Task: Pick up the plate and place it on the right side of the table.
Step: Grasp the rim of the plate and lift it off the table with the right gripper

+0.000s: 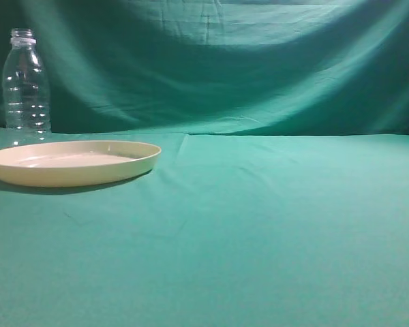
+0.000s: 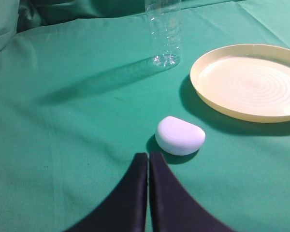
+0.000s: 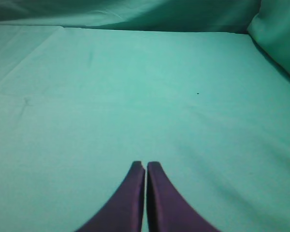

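Note:
The cream-yellow plate (image 1: 71, 162) lies flat on the left part of the teal-green table (image 1: 273, 225). It also shows in the left wrist view (image 2: 251, 82), to the upper right of my left gripper (image 2: 148, 155). That gripper is shut and empty, hovering over the cloth well short of the plate. My right gripper (image 3: 146, 166) is shut and empty over bare cloth; no plate shows in its view. Neither gripper shows in the exterior view.
A clear plastic bottle (image 1: 26, 85) stands upright behind the plate at the far left, and shows in the left wrist view (image 2: 163, 34). A small white rounded object (image 2: 180, 136) lies on the cloth just ahead of my left gripper. Green cloth backdrop (image 1: 225, 61) behind.

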`<state>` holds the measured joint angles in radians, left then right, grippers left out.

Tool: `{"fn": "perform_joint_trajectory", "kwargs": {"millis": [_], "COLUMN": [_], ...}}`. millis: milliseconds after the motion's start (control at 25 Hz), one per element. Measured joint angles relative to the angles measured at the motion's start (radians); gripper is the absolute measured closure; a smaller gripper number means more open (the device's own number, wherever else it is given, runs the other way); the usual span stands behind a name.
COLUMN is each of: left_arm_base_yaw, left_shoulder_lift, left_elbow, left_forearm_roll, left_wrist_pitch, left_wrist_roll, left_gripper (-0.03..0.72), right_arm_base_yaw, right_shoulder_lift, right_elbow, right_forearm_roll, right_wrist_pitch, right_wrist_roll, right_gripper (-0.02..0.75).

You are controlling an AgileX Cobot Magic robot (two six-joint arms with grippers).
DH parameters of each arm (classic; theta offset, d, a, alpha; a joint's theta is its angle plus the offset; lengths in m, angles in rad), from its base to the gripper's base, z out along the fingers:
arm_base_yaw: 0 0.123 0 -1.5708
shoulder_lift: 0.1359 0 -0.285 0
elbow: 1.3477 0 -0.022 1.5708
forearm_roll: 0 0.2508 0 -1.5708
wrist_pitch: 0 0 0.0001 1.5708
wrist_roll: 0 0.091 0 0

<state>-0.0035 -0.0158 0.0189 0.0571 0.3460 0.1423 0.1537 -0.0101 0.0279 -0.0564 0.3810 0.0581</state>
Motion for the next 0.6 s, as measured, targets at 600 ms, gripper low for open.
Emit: {"fn": "perform_joint_trajectory", "kwargs": {"millis": [600], "left_arm_base_yaw": [0.0], "left_shoulder_lift": [0.0], "left_elbow": [0.0], "left_forearm_roll": [0.0], "left_wrist_pitch": [0.0], "left_wrist_roll": [0.0], "left_gripper": [0.688], "right_arm_base_yaw": [0.0], "right_shoulder_lift": [0.0], "right_elbow": [0.0], "right_forearm_roll": [0.0], "right_wrist_pitch": [0.0], "right_wrist_roll": [0.0], "right_gripper": [0.738]}}
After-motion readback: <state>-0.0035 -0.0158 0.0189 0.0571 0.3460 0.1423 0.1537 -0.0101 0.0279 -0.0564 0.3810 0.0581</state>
